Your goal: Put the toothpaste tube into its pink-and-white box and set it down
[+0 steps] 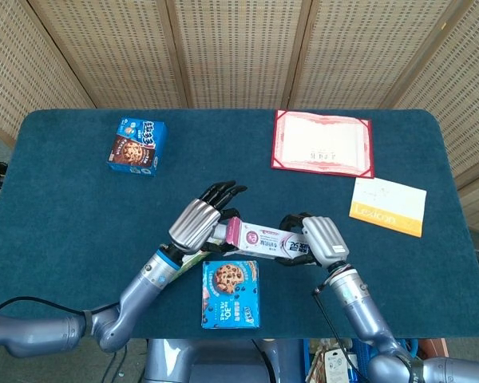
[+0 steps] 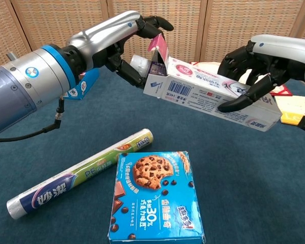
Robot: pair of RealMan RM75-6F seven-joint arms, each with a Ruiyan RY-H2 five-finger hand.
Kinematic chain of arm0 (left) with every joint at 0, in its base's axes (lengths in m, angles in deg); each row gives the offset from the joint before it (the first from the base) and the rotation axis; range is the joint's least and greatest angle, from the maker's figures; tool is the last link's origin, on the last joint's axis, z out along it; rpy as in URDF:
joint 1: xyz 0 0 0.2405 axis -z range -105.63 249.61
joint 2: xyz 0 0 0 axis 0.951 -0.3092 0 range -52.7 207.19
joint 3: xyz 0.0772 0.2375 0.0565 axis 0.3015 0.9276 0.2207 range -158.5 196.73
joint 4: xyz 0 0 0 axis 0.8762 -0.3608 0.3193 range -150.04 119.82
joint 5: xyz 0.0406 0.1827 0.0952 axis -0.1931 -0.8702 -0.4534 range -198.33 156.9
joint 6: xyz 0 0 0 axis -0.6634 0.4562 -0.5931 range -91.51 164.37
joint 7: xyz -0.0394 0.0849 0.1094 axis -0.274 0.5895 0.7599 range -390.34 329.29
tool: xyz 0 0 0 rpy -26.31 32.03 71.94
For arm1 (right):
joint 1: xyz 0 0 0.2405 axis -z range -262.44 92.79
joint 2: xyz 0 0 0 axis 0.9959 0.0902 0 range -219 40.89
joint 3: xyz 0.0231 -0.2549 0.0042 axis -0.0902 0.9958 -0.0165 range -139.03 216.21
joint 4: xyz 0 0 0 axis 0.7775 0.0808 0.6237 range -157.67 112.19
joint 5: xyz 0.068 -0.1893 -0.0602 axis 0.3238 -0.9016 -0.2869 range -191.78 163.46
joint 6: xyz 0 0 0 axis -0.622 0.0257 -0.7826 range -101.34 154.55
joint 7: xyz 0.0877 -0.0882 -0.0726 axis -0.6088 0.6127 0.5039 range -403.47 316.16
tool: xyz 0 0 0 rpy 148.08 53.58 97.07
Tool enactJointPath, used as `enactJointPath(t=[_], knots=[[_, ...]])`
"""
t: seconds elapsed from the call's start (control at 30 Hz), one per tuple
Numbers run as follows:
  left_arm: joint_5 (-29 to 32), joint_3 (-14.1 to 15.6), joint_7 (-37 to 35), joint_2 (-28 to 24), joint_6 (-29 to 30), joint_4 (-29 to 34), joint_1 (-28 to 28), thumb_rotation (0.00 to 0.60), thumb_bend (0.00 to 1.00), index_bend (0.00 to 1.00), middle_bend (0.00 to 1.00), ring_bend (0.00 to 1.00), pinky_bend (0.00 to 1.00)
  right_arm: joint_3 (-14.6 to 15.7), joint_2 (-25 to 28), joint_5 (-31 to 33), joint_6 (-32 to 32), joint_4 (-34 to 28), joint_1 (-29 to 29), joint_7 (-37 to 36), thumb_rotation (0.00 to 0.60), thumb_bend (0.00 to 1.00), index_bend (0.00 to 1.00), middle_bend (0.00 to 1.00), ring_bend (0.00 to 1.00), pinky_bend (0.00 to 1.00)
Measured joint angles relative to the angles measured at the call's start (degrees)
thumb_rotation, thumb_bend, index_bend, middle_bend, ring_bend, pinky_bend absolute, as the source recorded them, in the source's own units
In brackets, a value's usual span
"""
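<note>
The pink-and-white box [image 2: 209,93] hangs level above the table, its open end with the flap up toward my left. My right hand [image 2: 262,55] grips the box's far end; the head view shows the right hand [image 1: 320,240] and the box [image 1: 265,238] too. The toothpaste tube [image 2: 142,63] is mostly inside, with only its white cap end and a purple strip sticking out of the opening. My left hand [image 2: 123,36] sits at that opening, fingers stretched out above the flap and thumb below the cap. In the head view the left hand [image 1: 203,221] has its fingers straight.
Below the hands lie a blue cookie box [image 2: 155,196] and a cling-film roll [image 2: 84,173]. A smaller blue cookie box [image 1: 137,146] stands at the back left, a red certificate [image 1: 323,143] at the back right, a yellow-and-white card [image 1: 388,206] to the right.
</note>
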Motion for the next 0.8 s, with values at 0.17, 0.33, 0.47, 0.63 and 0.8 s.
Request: enactJointPath(t=[0.17, 0.33, 0.47, 0.63, 0.8], knots=[[-0.53, 0.02, -0.02, -0.49, 0.63, 0.54, -0.26, 0.6, 0.25, 0.49, 0.07, 0.03, 0.05, -0.18, 0.14, 0.26, -0.33, 0.07, 0.11, -0.59, 0.6, 0.09, 0.59, 0.5, 0.39, 0.48], [-0.95, 0.03, -0.38, -0.9, 1.09, 0.67, -0.51, 0.6, 0.25, 0.49, 0.07, 0.03, 0.05, -0.52, 0.18, 0.51, -0.52, 0.04, 0.37, -2.18, 0.6, 0.09, 0.59, 0.5, 0.39, 0.48], [-1.11, -0.03, -1.07, -1.1, 1.44, 0.69, -0.75, 0.6, 0.25, 0.49, 0.07, 0.03, 0.05, -0.79, 0.34, 0.79, -0.28, -0.18, 0.73, -4.48, 0.6, 0.09, 0.59, 0.5, 0.39, 0.48], [-1.95, -0.19, -2.54, -2.52, 2.32, 1.75, -1.3, 0.6, 0.25, 0.49, 0.06, 0.03, 0.04, -1.12, 0.9, 1.19, -0.06, 0.46, 1.22, -6.35, 0.6, 0.09, 0.59, 0.5, 0.39, 0.48], [-3.66, -0.34, -2.86, -6.21, 3.77, 3.05, -2.22, 0.6, 0.25, 0.49, 0.06, 0.02, 0.04, -1.69, 1.88, 1.38, 0.0, 1.36, 2.02, -9.5, 0.6, 0.09, 0.59, 0.5, 0.39, 0.48]])
